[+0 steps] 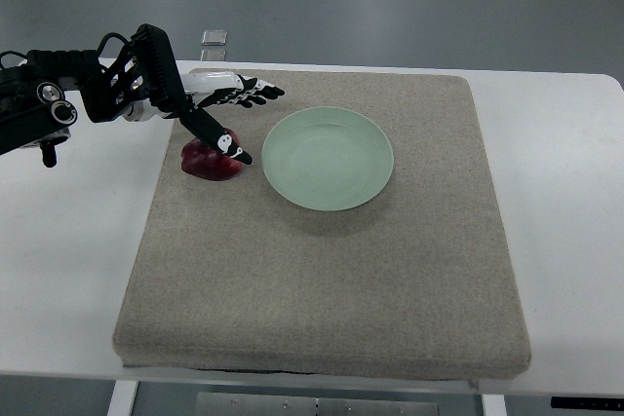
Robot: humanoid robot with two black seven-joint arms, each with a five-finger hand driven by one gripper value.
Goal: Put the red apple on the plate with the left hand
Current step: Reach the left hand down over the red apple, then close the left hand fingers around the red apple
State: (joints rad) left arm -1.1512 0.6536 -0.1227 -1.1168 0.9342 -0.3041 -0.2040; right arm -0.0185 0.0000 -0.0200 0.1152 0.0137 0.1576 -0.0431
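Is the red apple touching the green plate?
Apart. The top view shows a strip of bare mat between the red apple and the green plate, whose rim lies to the apple's right.

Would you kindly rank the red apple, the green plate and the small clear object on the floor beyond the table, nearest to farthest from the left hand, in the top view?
1. Red apple: directly under the left hand, its thumb lying over it.
2. Small clear object: on the floor just beyond the table's far edge.
3. Green plate: to the hand's right, mid-mat.

Two and three are fairly close; the plate's centre looks farther.
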